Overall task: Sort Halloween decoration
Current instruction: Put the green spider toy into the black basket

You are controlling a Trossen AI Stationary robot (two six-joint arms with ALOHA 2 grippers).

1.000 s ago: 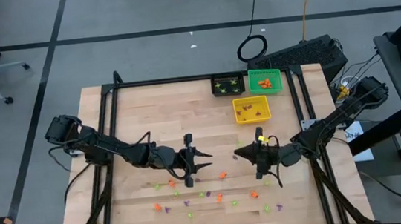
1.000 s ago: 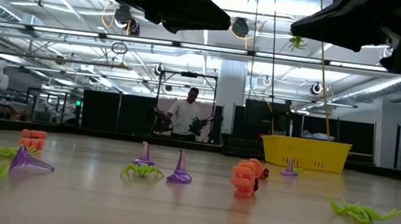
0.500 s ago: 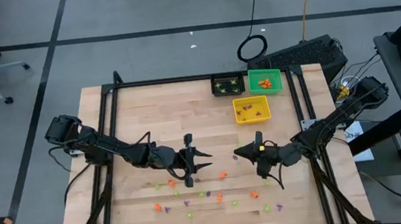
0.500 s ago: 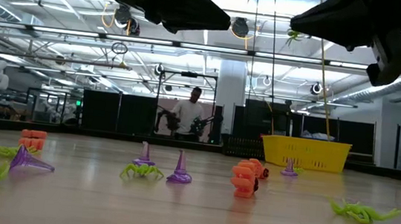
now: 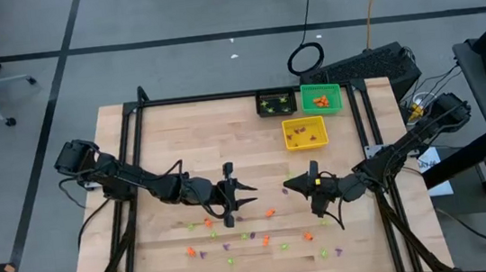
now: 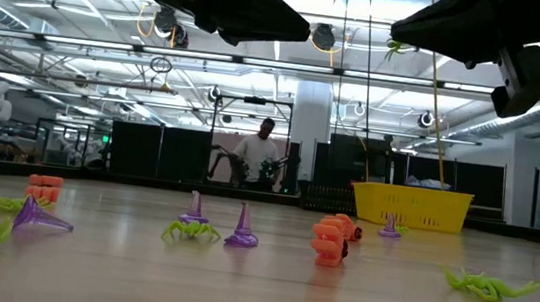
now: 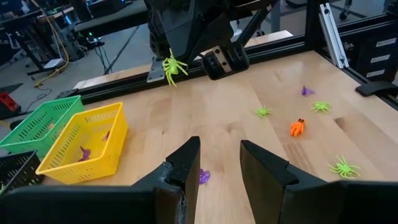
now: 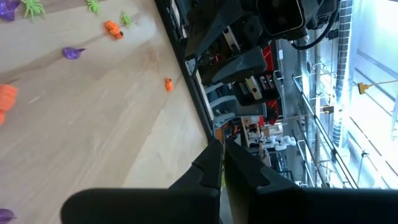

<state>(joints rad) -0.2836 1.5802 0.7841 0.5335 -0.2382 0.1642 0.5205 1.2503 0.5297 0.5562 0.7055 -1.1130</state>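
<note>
Tiny orange, purple and light-green Halloween decoration pieces (image 5: 262, 233) lie scattered over the near half of the wooden table (image 5: 180, 142). Both grippers hover above the table's middle, tips facing each other. My right gripper (image 5: 287, 186) is shut on a light-green spider (image 7: 170, 66), which also shows in the low view (image 6: 398, 54). My left gripper (image 7: 219, 163) is open with nothing between its fingers. A purple piece (image 7: 204, 176) lies on the table below it. My right gripper pinches the light-green spider at the free ends of its two fingers; a green sliver (image 8: 222, 175) shows between them. The fingers lie almost level, pointing toward the table's left. The spider's legs (image 7: 175, 70) dangle below the tips, well clear of the table.
Three square bins stand at the far right: black (image 5: 276, 103), green (image 5: 320, 98) and, nearer, yellow (image 5: 304, 132) with purple pieces inside. A black frame rail (image 5: 221, 96) borders the table. In the room beyond, a person (image 6: 261, 158) stands.
My right gripper has rolled about the line of its fingers while staying in place, still shut on the spider. The left arm has kept still.
</note>
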